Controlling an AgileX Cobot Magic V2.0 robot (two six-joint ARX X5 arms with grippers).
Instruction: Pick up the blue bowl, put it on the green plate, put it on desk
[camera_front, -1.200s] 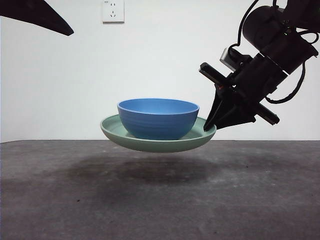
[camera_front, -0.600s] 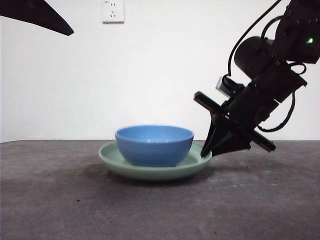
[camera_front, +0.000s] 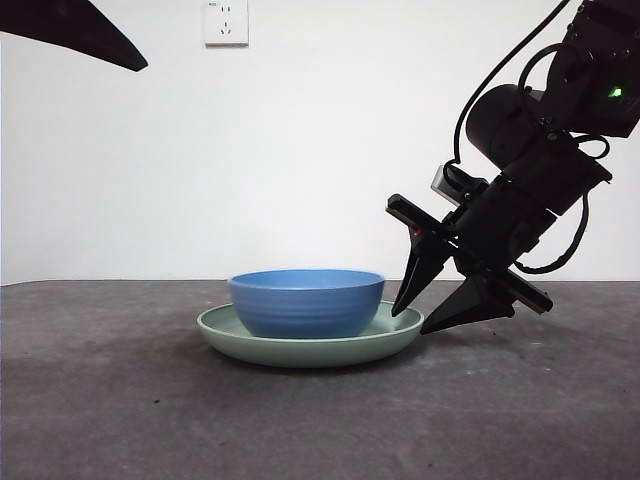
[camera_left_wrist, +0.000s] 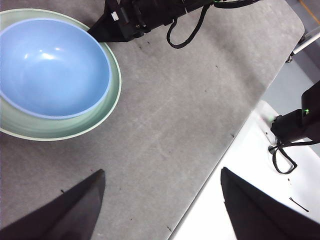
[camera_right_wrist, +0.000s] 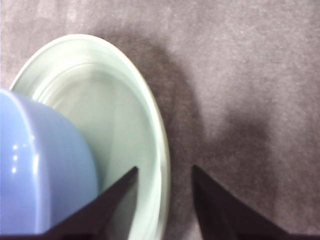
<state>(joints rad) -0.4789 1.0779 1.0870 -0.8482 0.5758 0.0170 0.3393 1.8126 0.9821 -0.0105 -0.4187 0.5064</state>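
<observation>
The blue bowl (camera_front: 305, 300) sits inside the green plate (camera_front: 300, 352), and the plate rests flat on the desk (camera_front: 150, 420). My right gripper (camera_front: 412, 320) is at the plate's right rim, open. In the right wrist view the gripper (camera_right_wrist: 164, 169) has one jaw over the plate (camera_right_wrist: 115, 115) and the other over the desk, with the rim between them and the bowl (camera_right_wrist: 40, 170) beside. My left gripper (camera_left_wrist: 161, 172) hangs open high above the desk, holding nothing. From there I look down on the bowl (camera_left_wrist: 52, 67) and plate (camera_left_wrist: 60, 127).
A white wall with a socket (camera_front: 226, 22) stands behind the desk. The left arm shows as a black tip (camera_front: 100, 40) at the top left corner. The left wrist view shows the desk's edge (camera_left_wrist: 240, 125) with a white surface and cables beyond it.
The plate with the bowl came down from mid-air onto the desk. The right gripper, which was shut on the plate's rim, has opened and let it go.
</observation>
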